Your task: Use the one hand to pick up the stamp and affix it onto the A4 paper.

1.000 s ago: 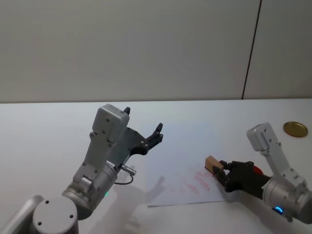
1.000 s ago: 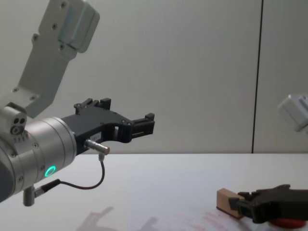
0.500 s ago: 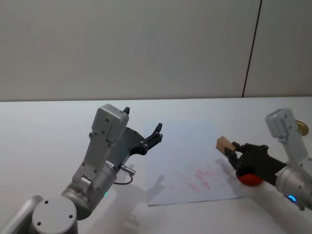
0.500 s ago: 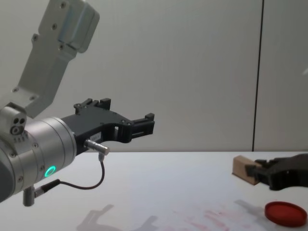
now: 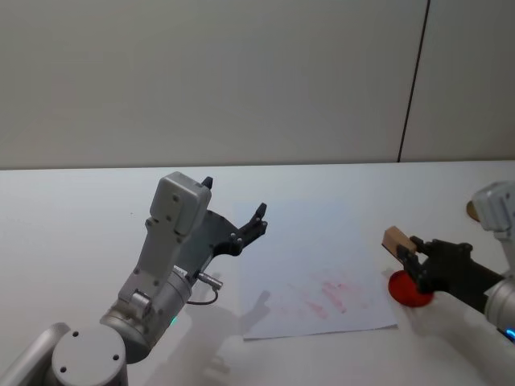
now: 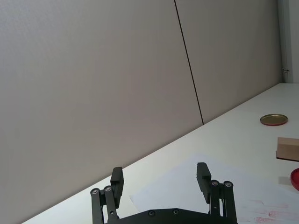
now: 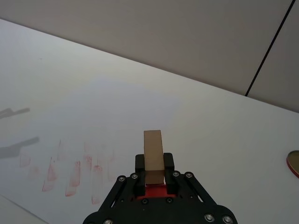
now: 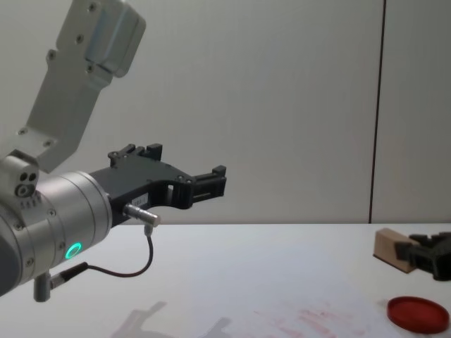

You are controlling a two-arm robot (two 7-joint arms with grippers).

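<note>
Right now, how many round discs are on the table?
2. A red disc lies just off the paper's right edge, below the wooden stamp held in the right gripper. A gold disc sits farther back right.

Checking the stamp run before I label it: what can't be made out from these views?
- Stamp printing face: right wrist view, hidden behind the right gripper shut on it.
- Red disc: head view, partly covered by that gripper.
- Gold disc: head view, mostly behind the right arm.
- A4 paper: chest view, near part cut off by the bottom edge.
</note>
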